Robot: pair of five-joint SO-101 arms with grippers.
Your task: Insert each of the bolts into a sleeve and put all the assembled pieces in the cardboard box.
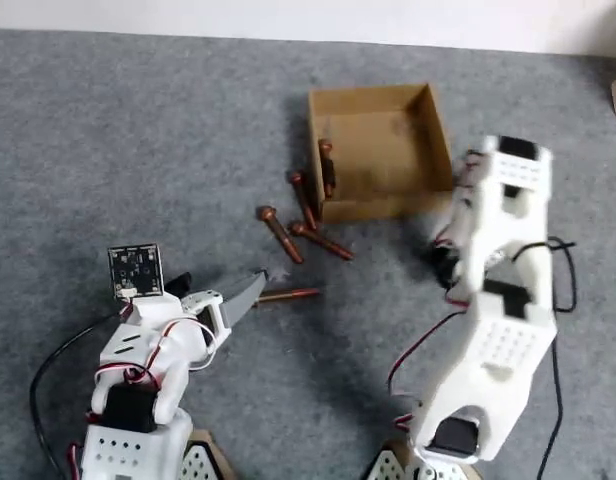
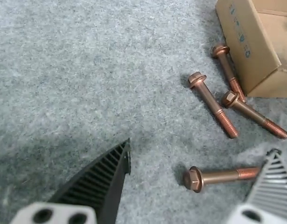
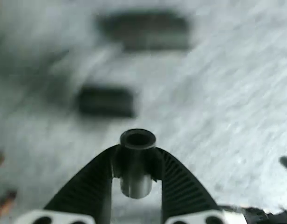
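Right gripper [image 3: 137, 154]: pinched on an upright sleeve [image 3: 136, 179], one black ribbed finger [image 3: 94, 182] on each side of it.
Sleeve: dark, smooth, short tube with a round open mouth and a slightly flared rim, standing up between the finger pads above the carpet [image 1: 138, 130].
Beyond the right gripper: two dark oblong shapes [image 3: 106, 100] on the carpet, too blurred to name.
Right arm [image 1: 498, 300]: boxy white plastic shells with red and black wires, just beside the cardboard box [image 1: 378, 100]; it covers its own gripper in the high view.
Left gripper [image 2: 200, 147]: spread wide and holding nothing; the fingers [image 2: 101, 182] are tapered wedges with ridged inner faces.
Nearest bolt [image 2: 218, 176]: copper-coloured, with a hexagonal flanged head, smooth shank and threaded end; it lies flat on the carpet between the open fingers, its threaded tip by one of them.
Bolt cluster [image 2: 212, 103]: three more of the same copper bolts lie loose on the carpet, one along the box's outer wall.
Cardboard box: brown, square and open-topped, with thin walls; a copper piece [image 1: 326, 165] with a dark section lies along one inner wall, but I cannot tell whether it is sleeved.
Carpet: grey, short and nubbly.
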